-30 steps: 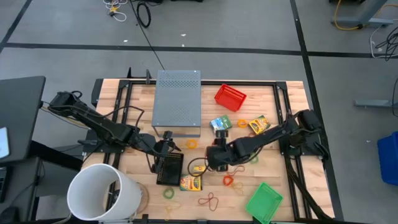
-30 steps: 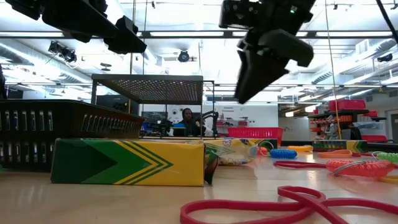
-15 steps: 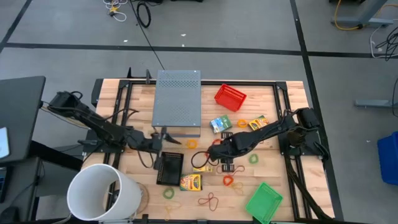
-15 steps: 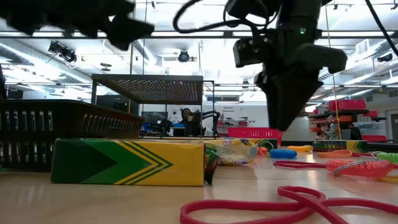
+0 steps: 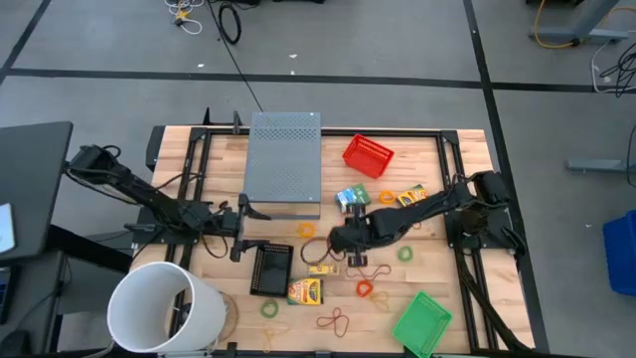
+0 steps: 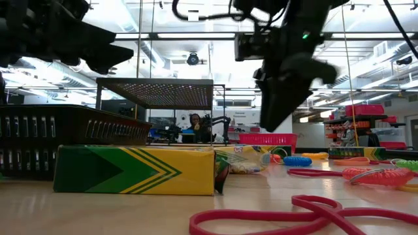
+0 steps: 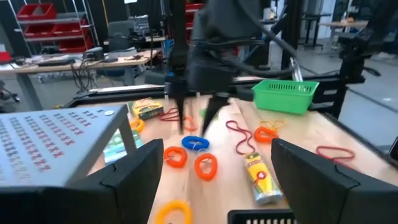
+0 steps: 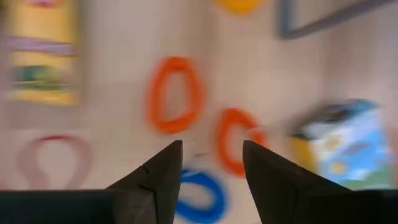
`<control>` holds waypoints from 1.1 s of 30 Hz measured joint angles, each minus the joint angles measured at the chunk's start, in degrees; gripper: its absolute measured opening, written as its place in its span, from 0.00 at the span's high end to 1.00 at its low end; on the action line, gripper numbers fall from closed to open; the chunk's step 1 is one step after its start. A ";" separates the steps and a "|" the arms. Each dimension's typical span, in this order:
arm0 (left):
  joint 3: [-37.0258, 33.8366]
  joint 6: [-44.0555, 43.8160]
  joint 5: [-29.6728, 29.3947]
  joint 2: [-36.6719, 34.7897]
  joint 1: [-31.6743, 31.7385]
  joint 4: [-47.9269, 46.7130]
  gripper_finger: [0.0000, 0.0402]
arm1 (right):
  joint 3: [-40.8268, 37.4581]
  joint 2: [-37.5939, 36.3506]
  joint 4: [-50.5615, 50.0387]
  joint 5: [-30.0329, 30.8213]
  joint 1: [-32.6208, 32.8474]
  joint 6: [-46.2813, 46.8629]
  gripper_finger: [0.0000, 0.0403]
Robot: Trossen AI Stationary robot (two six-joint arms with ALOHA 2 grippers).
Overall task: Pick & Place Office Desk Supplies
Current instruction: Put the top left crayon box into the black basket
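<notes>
**A:** Right tool (image 5: 338, 240) hangs with fingers spread, empty, over the orange rubber bands (image 8: 176, 93) just beside the grey box (image 5: 284, 164). Tips?

**B:** Centre on one loop, drop straight, pinch its edge.

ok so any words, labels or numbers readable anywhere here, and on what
None can be read.
Crayon box nearest the low camera: only green and yellow chevrons show, no lettering.
Crayon box in the left wrist view: print too small.
Blue and yellow box: too blurred.
</notes>
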 joint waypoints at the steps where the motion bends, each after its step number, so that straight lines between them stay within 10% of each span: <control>1: 0.00 0.66 -0.04 -0.27 0.00 -0.28 0.25 | 0.00 0.05 0.03 0.91 -1.25 -0.52 0.56; 12: 0.00 5.44 -2.87 -0.49 -0.02 -2.49 0.25 | -6.01 0.16 9.68 1.62 -11.22 -3.15 0.56; 33: 0.02 6.50 -2.78 -0.46 -0.01 -1.92 0.25 | -11.15 2.91 18.05 10.97 -8.64 -3.67 0.57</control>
